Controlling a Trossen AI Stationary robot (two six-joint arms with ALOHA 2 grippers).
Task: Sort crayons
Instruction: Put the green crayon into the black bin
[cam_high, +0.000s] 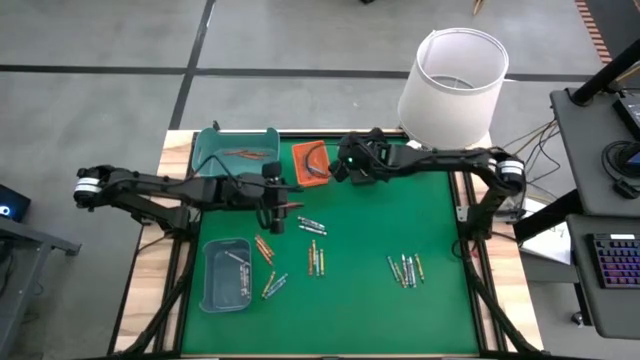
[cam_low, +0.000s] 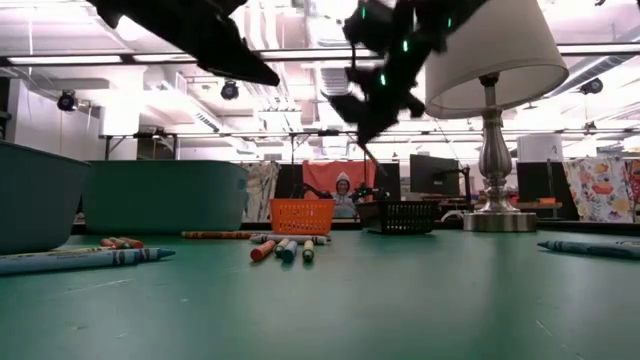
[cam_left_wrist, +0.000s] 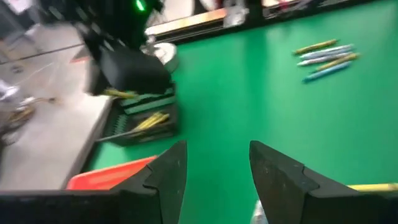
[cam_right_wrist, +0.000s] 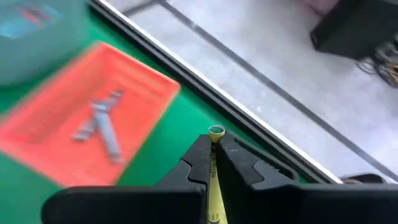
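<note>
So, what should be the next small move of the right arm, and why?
Probably carry on to the black tray and open over it. The right gripper is shut on a yellow-green crayon near the orange tray, which holds only grey ones, while the black tray already holds yellowish crayons. The left gripper waits open above the mat.

There were four trays: two teal (cam_high: 236, 150), one orange (cam_high: 310, 163), one black (cam_low: 399, 216). Two arms, one lamp (cam_high: 452, 88). Loose crayons (cam_high: 404, 268) too small to count.
</note>
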